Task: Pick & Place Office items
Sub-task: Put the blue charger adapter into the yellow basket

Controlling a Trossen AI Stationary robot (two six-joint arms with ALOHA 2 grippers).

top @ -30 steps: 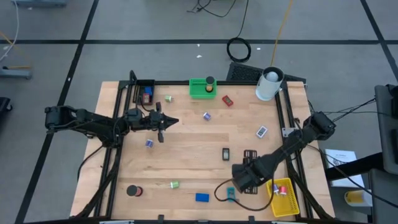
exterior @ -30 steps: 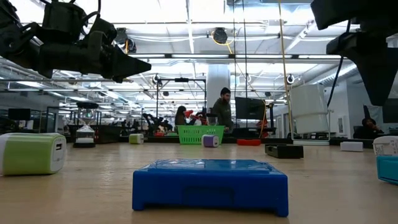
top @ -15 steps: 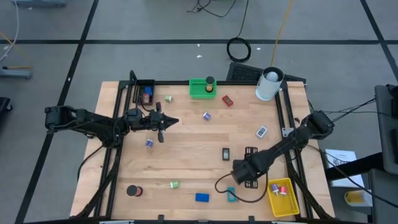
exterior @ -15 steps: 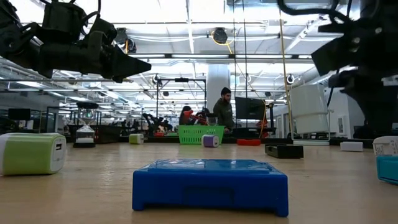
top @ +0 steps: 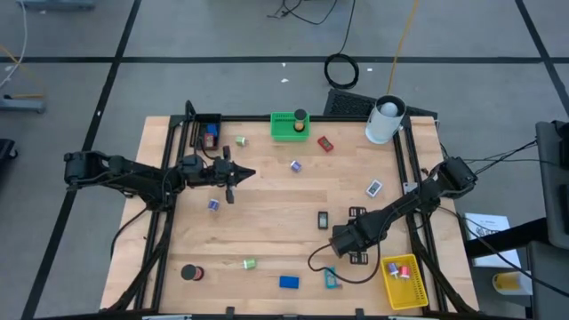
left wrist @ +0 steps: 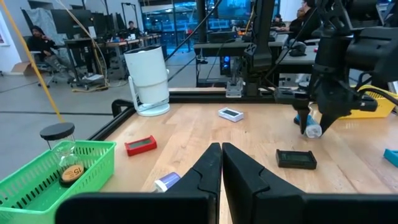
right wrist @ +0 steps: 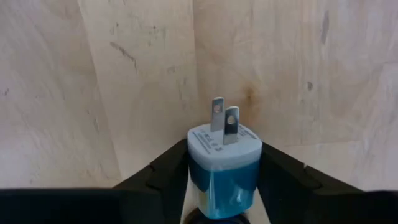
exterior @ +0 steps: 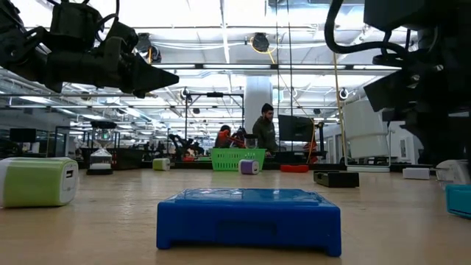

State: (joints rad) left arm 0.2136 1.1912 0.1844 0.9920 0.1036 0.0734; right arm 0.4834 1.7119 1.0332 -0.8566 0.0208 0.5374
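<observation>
My right gripper [top: 347, 240] points down near the table's near right part and is shut on a small blue charger with a white pronged end [right wrist: 224, 158]; the left wrist view shows that charger [left wrist: 311, 129] at the fingertips, close above the wood. My left gripper [top: 249, 174] hangs shut and level over the table's left half, touching nothing. Other office items lie loose on the table: a blue block [top: 289, 282], a cyan piece [top: 332, 279], a black roll [top: 190, 272], a red block [top: 325, 143] and a black block [top: 323, 220]. My right gripper pinches the charger's blue body [right wrist: 221, 186] between its two fingers, one on each side, coming from above and pointing down. The white end with the two prongs [right wrist: 224, 118] sticks out to the side. Whether it touches the table I cannot tell.
A green bin [top: 289, 126] stands at the far edge, a black bin [top: 209, 133] at the far left, a yellow bin [top: 404, 280] at the near right corner, a white cylinder [top: 384, 120] at the far right. Bare wood lies in the table's middle.
My right gripper has come down toward the table and moved a little toward the far edge, away from the cyan piece, which has stayed where it was.
</observation>
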